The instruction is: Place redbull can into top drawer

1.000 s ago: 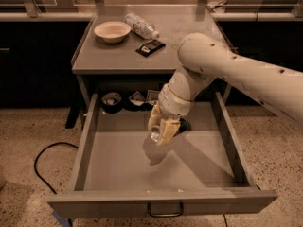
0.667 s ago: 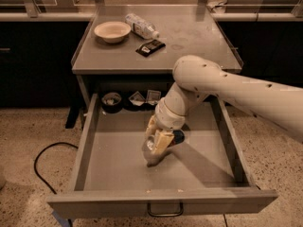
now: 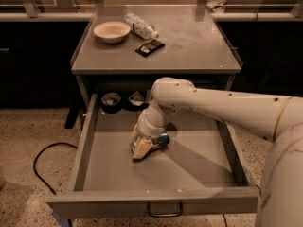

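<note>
The top drawer (image 3: 194, 171) is pulled wide open below the grey table, its dark handle (image 3: 164, 210) at the front. My gripper (image 3: 141, 150) reaches down into the drawer's left middle, fingertips at the flat bottom. It is shut on the redbull can (image 3: 163, 139), whose blue end sticks out to the right of the fingers, low over the drawer bottom. Most of the can is hidden by the gripper.
On the table top (image 3: 199, 51) stand a pale bowl (image 3: 111, 31), a clear plastic bottle (image 3: 140, 26) and a dark packet (image 3: 149, 47). At the drawer's back lie a dark round object (image 3: 111, 101) and a small packet (image 3: 136, 98). A black cable (image 3: 41, 157) loops on the floor left.
My gripper has gone down and slightly left with the can, from above the drawer bottom to resting at it. The drawer has not moved.
</note>
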`<state>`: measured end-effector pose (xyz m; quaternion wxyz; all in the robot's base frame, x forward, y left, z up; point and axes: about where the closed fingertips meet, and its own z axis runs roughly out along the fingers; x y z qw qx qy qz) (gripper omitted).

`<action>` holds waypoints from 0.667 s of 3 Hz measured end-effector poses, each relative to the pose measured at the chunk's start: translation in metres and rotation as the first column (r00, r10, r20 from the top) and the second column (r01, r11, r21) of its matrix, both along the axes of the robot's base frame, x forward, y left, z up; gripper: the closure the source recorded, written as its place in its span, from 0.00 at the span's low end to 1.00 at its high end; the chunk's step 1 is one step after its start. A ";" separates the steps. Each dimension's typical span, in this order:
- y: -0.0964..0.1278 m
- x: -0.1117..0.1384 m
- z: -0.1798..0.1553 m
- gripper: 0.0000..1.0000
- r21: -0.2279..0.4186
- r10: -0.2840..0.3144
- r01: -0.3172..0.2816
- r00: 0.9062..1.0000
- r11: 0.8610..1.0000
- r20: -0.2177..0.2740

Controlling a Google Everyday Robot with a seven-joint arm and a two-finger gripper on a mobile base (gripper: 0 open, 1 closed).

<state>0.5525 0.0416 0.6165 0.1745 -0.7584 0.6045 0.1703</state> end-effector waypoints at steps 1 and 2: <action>0.003 0.001 -0.002 0.82 0.001 -0.002 0.002 1.000 1.000 0.001; 0.003 0.001 -0.002 0.59 0.001 -0.002 0.002 1.000 1.000 0.001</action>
